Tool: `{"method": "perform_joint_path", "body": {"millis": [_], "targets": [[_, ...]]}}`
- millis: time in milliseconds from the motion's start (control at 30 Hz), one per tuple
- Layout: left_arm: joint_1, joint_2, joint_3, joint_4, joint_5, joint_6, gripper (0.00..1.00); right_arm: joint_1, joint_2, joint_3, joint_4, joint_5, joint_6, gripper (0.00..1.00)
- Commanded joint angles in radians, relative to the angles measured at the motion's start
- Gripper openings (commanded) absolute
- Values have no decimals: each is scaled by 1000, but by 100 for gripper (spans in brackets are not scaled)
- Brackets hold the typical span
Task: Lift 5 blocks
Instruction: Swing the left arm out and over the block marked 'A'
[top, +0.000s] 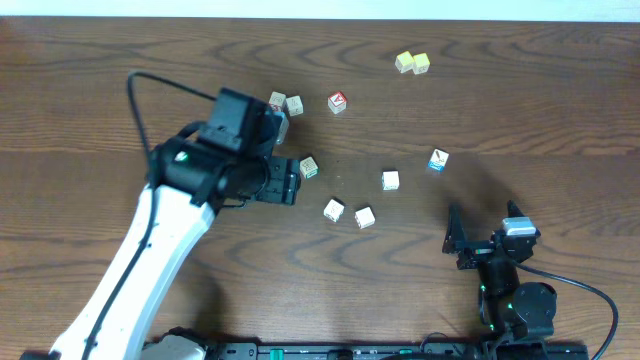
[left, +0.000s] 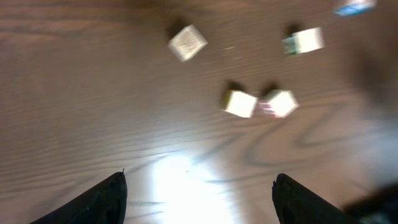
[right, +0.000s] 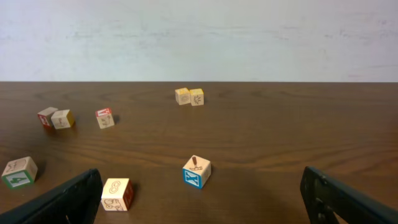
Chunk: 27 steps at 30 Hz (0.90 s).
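Nearest the base, we find the right gripper with its jaws spread wide and nothing between them. Ahead of it, the five blocks lie loose on the table. Two sit side by side, one lies beyond them, the blue-faced block is off to the right, and one is just beside the left gripper, which is also spread and empty. Farther out are a red-faced cube and two yellow cubes.
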Motion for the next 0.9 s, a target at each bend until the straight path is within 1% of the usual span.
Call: {"method": "perform_joint_path", "body": {"millis": [0, 167, 200, 267, 300, 333, 367, 400, 467, 567, 633, 667, 767, 867], "targets": [[-6, 83, 18, -2, -141, 14, 75, -9, -6, -3, -1, 8, -12, 99], [-6, 181, 18, 0, -132, 2, 75, -9, -6, -3, -1, 8, -12, 99], [-6, 197, 18, 0, -128, -13, 75, -9, -6, -3, -1, 8, -12, 99], [-6, 231, 18, 8, -121, -84, 75, -9, -6, -3, -1, 8, -12, 99], [-6, 243, 18, 14, -97, -99, 75, -9, -6, -3, -1, 8, -12, 99], [-6, 256, 18, 28, -61, -87, 75, -9, -6, -3, -1, 8, -12, 99], [-6, 265, 18, 45, -32, -48, 76, -9, -6, -3, -1, 8, -12, 99], [-6, 275, 18, 68, 1, 21, 75, -9, -6, -3, -1, 9, -12, 99], [-6, 289, 18, 111, 25, 120, 76, -9, -6, -3, -1, 8, -12, 99], [-6, 309, 18, 192, 24, 232, 75, -9, -6, -3, -1, 8, -12, 99], [-6, 322, 18, 243, 24, 278, 75, -9, -6, -3, -1, 8, -12, 99], [-6, 325, 18, 256, 25, 307, 76, -9, -6, -3, -1, 8, -12, 99], [-6, 337, 14, 272, 25, 451, 76, -9, -6, -3, -1, 8, -12, 99], [-6, 351, 8, 275, 26, 547, 76, -9, -6, -3, -1, 8, -12, 99]]}}
